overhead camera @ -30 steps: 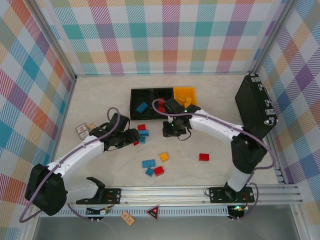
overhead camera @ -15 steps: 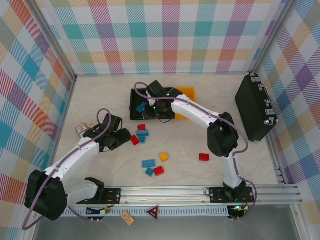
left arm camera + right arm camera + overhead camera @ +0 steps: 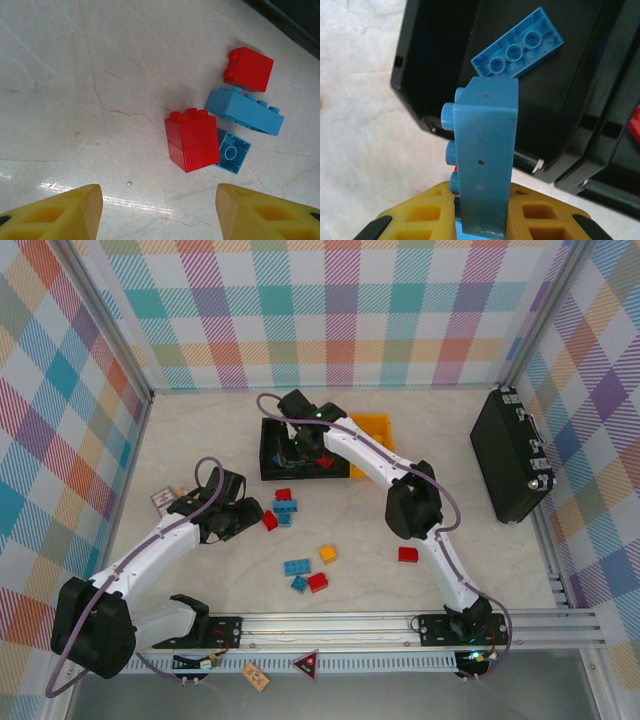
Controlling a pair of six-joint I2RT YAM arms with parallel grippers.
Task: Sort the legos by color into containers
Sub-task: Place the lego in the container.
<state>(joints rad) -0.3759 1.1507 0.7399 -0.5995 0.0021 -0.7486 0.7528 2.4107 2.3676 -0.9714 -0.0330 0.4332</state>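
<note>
Your right gripper (image 3: 482,220) has moved left over the end black plastic bin (image 3: 440,45), and it pinches a blue studded plastic brick (image 3: 487,160). Your left gripper (image 3: 157,210) is spread wide above a red studded brick (image 3: 192,142).

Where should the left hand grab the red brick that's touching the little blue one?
With the open left hand, come down from above and pinch the red brick by its smooth flat sides, not its bumpy end. The small blue brick touches one side, so that finger probably must squeeze in.
</note>
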